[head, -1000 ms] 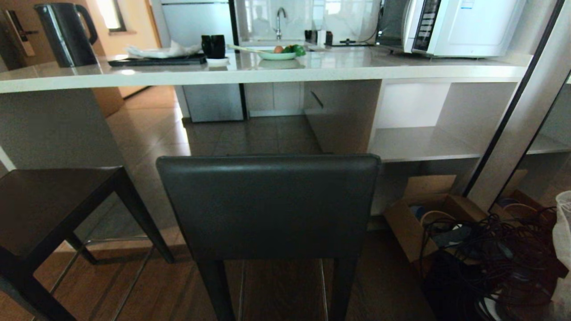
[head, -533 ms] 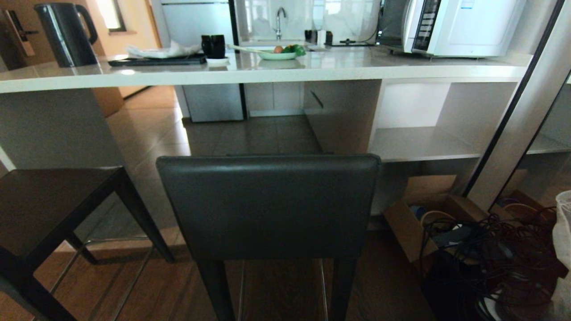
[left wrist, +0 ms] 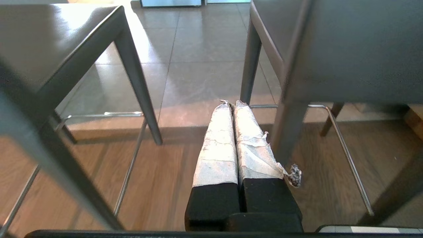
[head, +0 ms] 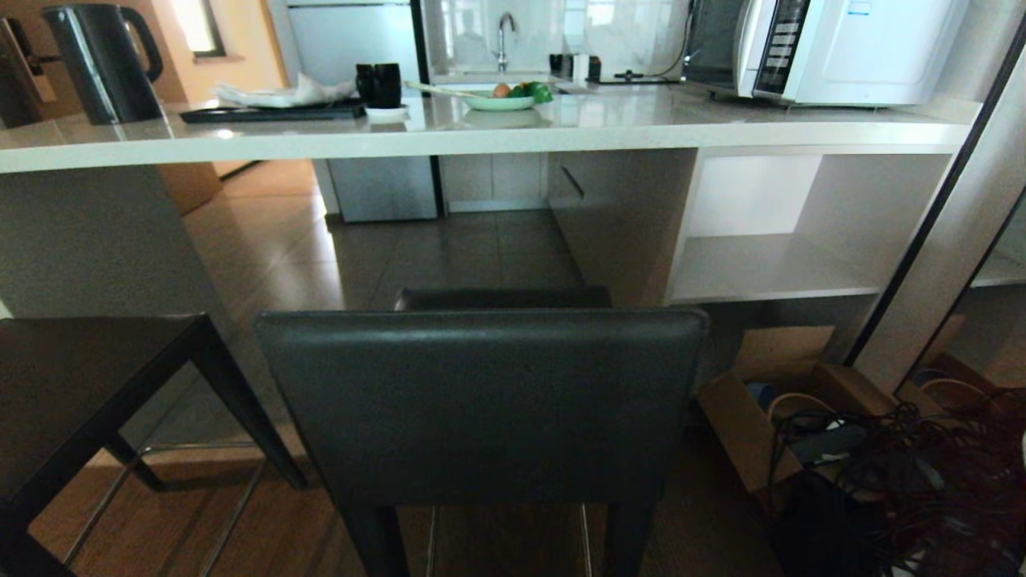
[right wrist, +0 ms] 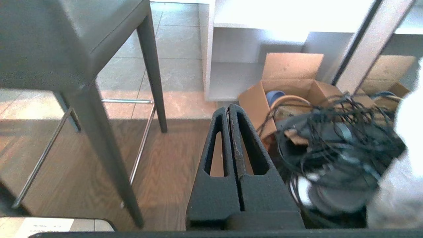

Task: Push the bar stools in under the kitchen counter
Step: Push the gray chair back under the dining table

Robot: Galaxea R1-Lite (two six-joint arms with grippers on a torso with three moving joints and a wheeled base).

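Leather-backed square stool (head: 481,401), glossy stone counter (head: 481,132)

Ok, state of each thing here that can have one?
Left gripper, tape-wrapped fingers: shut, empty, low between the stools.
Right gripper, black fingers: shut, empty.
Dark grey leather-backed bar stool: upright, not under the counter.
Second dark stool: upright, out from the pale stone counter.
Brown cardboard box: open.

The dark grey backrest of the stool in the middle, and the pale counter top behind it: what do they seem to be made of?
The dark grey stool backrest looks like leather or imitation leather: smooth, with a soft sheen along its top edge; which one cannot be told. The pale kitchen counter top looks like polished stone or a stone composite: a thick glossy slab mirroring the pale green plate.
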